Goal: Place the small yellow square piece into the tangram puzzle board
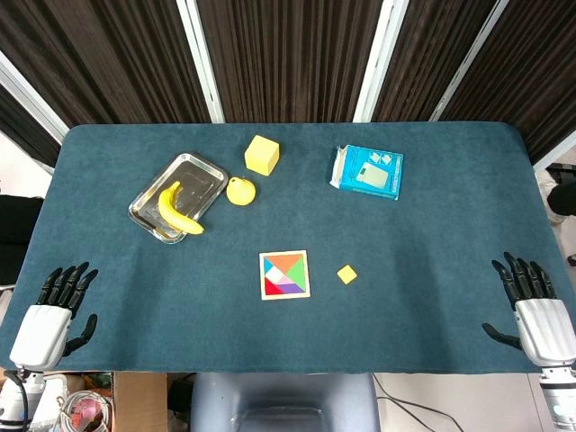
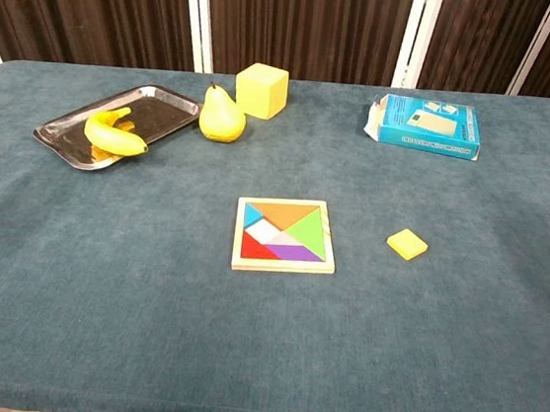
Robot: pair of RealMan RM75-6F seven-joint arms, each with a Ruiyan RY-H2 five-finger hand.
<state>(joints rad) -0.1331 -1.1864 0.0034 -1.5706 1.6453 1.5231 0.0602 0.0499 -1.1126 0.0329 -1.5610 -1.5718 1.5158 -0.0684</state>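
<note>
The small yellow square piece lies flat on the blue cloth, a short way right of the tangram board. The wooden-framed board holds orange, green, blue, red, purple and pale pieces. My left hand hovers at the table's near left corner with its fingers spread and nothing in them. At the near right corner my right hand hovers the same way, empty. Both hands are far from the piece and show only in the head view.
A metal tray with a banana sits at the back left. Beside it stand a yellow pear and a yellow cube. A blue box lies at the back right.
</note>
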